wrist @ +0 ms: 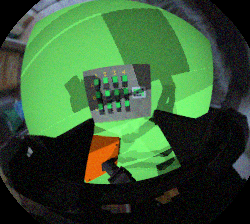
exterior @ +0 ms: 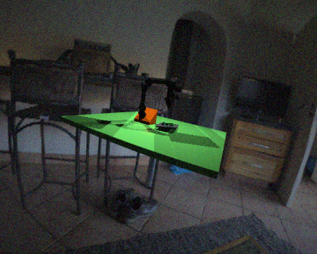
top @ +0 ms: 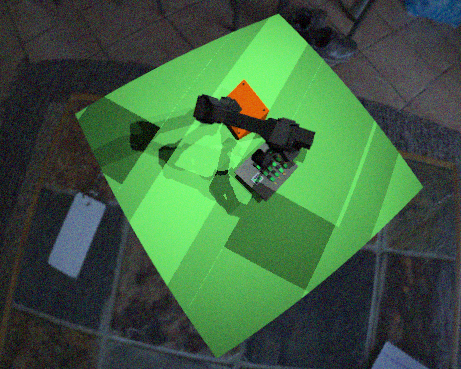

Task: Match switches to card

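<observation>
The grey switch panel (top: pixel 246 172) (exterior: pixel 159 127) (wrist: pixel 145 108) lies on the green table. It bears three rows of small green-and-dark-grey switches (top: pixel 271 171) (wrist: pixel 116 93). Which half of each is raised is too small and blurred to tell. The small white-edged card (top: pixel 257 178) (wrist: pixel 138 92) sits beside the grid, on the right in the wrist view; its squares are too small to read. My gripper (exterior: pixel 169 107) is open and empty, above the panel in the top and exterior views, with its dark fingers at both lower sides of the wrist view. In the top view it hides part of the panel.
An orange block (top: pixel 249 101) (exterior: pixel 151 115) (wrist: pixel 96 161) stands near the arm's base, on the arm's side of the panel. The arm (top: pixel 251 121) reaches over between them. Dark shadows cross the green table (top: pixel 364 175) (exterior: pixel 192 158) (wrist: pixel 55 65).
</observation>
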Robot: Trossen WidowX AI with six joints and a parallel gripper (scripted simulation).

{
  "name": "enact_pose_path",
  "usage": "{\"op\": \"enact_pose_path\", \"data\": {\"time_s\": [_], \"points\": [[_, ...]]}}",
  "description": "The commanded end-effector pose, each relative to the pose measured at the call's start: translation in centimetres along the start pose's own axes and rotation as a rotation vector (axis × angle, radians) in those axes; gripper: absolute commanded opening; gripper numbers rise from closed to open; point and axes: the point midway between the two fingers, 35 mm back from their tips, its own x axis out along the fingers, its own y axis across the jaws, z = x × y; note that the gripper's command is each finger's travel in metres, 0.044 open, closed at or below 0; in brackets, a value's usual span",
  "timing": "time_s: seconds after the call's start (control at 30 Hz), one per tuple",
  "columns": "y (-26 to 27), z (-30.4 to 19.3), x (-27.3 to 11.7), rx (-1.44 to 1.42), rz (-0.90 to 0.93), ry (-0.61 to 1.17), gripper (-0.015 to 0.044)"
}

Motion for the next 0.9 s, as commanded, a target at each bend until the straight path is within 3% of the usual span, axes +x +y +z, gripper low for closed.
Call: {"op": "enact_pose_path", "data": {"time_s": [0.0,0.2,0.47,0.6,0.87], "points": [[0.2,0.2,0.3,0.0,0.0,0.0,0.0374],[6.3,3.3,8.5,0.004,-0.006,0.015,0.0216],[6.5,3.3,9.0,0.004,-0.006,0.014,0.0006],[6.5,3.2,12.1,0.004,-0.008,-0.01,0.0],[6.5,3.1,13.3,0.004,-0.009,-0.011,0.0]]}}
